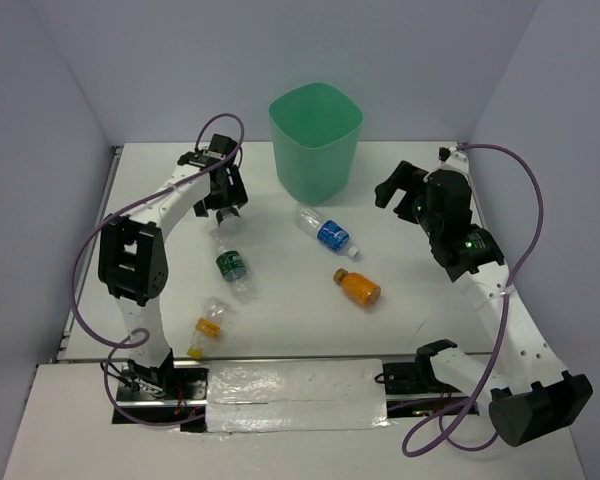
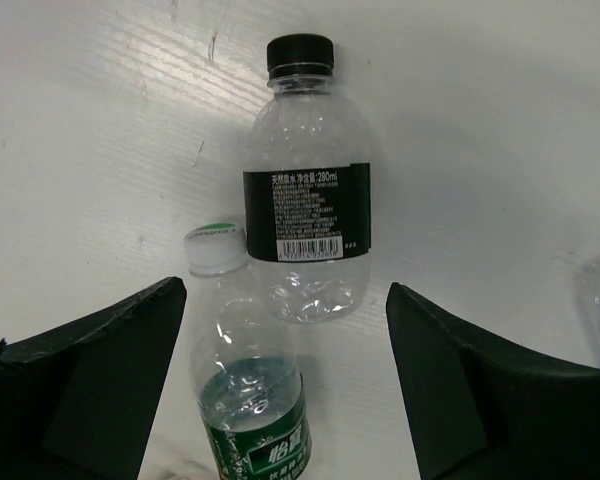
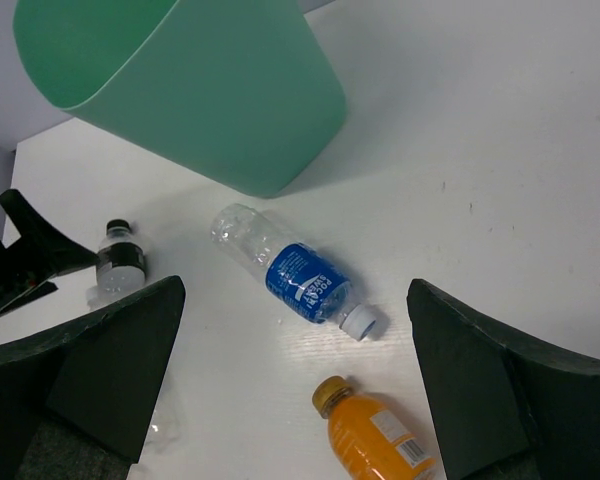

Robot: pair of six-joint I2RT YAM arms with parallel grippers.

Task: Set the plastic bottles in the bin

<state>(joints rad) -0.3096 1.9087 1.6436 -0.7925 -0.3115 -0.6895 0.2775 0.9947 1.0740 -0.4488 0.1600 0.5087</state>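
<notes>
The mint-green bin (image 1: 315,140) stands at the back centre. My left gripper (image 1: 225,205) is open, low over the lying black-cap bottle (image 2: 305,190); the green-label bottle (image 2: 250,400) lies between its fingers in the left wrist view, nearer the left one, untouched. That bottle also shows from above (image 1: 233,268). The blue-label bottle (image 1: 325,233), the short orange bottle (image 1: 358,287) and the yellow-label bottle (image 1: 207,325) lie on the table. My right gripper (image 1: 400,190) is open and empty, raised right of the bin, looking at the blue-label bottle (image 3: 295,275) and orange bottle (image 3: 380,440).
Grey walls close the table at the back and both sides. A taped white strip (image 1: 300,395) runs along the near edge between the arm bases. In the right wrist view the bin (image 3: 210,90) fills the top left, with the left gripper (image 3: 20,260) at the far left.
</notes>
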